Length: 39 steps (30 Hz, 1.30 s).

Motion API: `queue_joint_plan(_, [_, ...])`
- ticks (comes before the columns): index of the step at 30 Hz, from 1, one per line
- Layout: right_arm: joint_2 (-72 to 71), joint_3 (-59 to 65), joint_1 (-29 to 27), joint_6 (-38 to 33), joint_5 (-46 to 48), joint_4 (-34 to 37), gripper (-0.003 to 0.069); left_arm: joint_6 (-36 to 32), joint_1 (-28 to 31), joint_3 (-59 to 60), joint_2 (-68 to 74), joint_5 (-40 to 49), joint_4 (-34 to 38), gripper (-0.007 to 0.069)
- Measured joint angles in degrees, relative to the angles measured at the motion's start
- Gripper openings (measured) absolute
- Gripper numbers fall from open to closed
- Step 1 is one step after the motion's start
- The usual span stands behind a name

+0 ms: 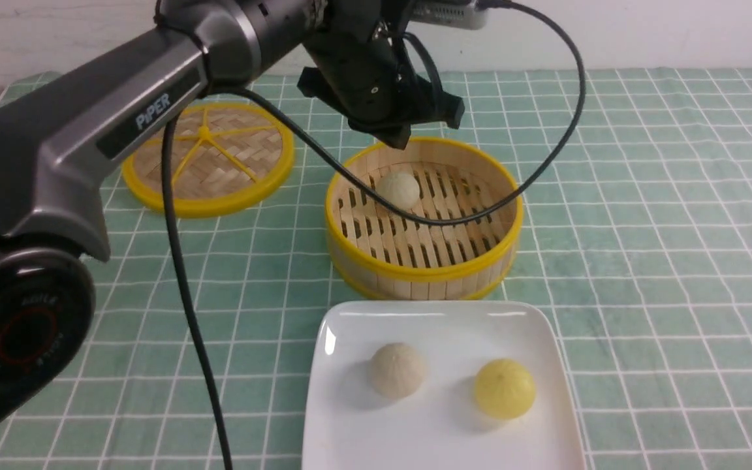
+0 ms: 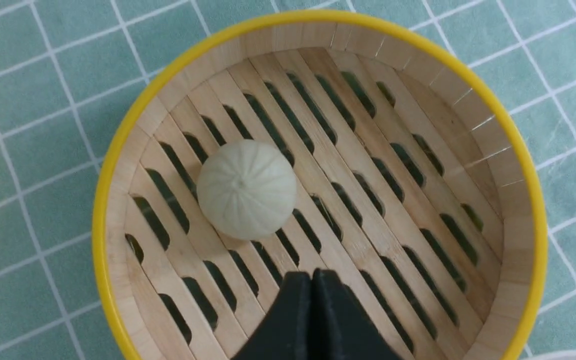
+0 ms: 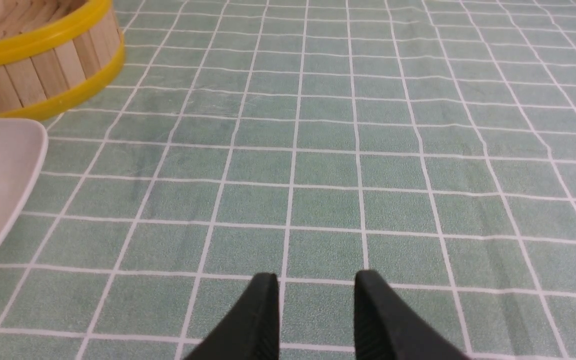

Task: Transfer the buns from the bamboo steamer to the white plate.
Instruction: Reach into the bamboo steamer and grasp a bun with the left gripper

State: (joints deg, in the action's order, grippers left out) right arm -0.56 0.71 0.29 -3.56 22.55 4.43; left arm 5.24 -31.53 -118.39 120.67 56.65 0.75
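Left robot hand above the bamboo steamer, its fingers closed together with nothing between, one pale bun inside the steamer, another pale bun beside a yellow bun on the white plate, right robot hand with fingers apart

Bright, even, soft light covers the green tiled-pattern bench. A small white glare spot shines near a corner of the white plate, and faint, soft shadows lie beside its buns. The wrist views look slightly soft, their nearest dark fingertips blurred.
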Motion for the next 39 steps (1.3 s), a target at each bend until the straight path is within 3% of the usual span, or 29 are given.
queue_joint_plan(11, [0.00,0.00,0.00,0.00,0.00,0.00,0.0240,0.17,7.30,-1.27,7.46,0.37,14.49,0.0042])
queue_joint_plan(16, [0.00,0.00,0.00,0.00,0.00,0.00,0.0240,-0.18,7.24,-1.34,7.46,-2.69,14.44,0.0110])
queue_joint_plan(23, [0.00,0.00,0.00,0.00,0.00,0.00,0.0240,-0.23,7.20,-1.45,8.84,-5.96,13.39,0.0307])
queue_joint_plan(27, [0.00,0.00,0.00,0.00,0.00,0.00,0.0240,-0.23,7.20,-1.45,10.69,-6.36,13.90,0.0374])
queue_joint_plan(39, [0.00,0.00,0.00,0.00,0.00,0.00,0.0240,-0.23,7.20,-1.71,14.82,-9.13,12.46,0.0395])
